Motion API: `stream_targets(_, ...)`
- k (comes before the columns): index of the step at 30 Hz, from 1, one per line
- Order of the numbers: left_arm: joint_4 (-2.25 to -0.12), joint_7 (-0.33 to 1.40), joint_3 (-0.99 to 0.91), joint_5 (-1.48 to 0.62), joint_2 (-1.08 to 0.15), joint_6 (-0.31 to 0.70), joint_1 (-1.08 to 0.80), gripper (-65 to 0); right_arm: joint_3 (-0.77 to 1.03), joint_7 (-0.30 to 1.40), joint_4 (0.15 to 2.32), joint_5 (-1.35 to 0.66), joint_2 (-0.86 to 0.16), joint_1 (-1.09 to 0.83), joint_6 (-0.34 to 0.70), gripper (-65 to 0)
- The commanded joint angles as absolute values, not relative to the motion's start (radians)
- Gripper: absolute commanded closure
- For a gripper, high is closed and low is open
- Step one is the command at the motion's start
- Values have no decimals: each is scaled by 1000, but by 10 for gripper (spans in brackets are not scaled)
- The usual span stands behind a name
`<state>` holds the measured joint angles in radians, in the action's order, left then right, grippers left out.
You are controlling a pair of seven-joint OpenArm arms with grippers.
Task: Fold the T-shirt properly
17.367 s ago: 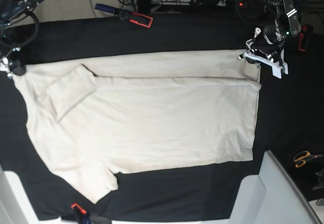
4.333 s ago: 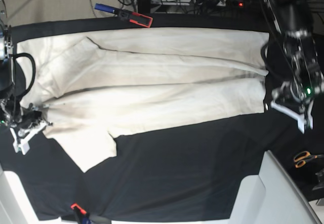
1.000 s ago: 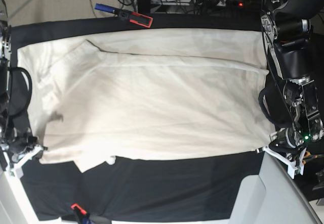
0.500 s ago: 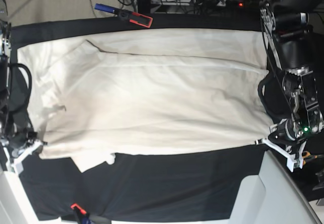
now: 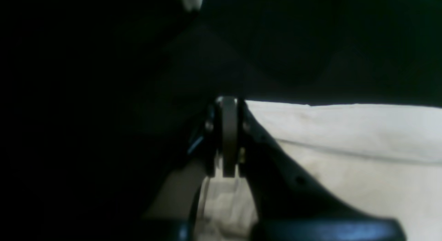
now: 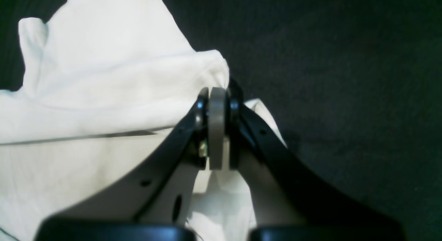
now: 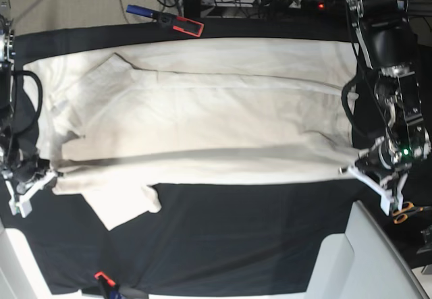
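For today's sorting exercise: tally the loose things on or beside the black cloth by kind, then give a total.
T-shirt: 1
Scissors: 1
Clamps: 2, one at the top edge, one at the bottom edge
Total: 4

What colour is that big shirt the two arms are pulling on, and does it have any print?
The soft short-sleeved T-shirt is plain cream, no print; best seen in the base view.
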<state>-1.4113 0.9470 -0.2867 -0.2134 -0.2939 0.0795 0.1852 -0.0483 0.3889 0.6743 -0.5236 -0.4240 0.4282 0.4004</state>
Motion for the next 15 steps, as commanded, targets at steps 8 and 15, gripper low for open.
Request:
stream_targets(8,-1491,931,-291,-214,-309,79,96,0,12,404,711,-533,-443,386,401,0)
stream_targets(15,-1517,929,-282,-214,-308,79,18,0,44,486,888,-533,-441,289,397,0)
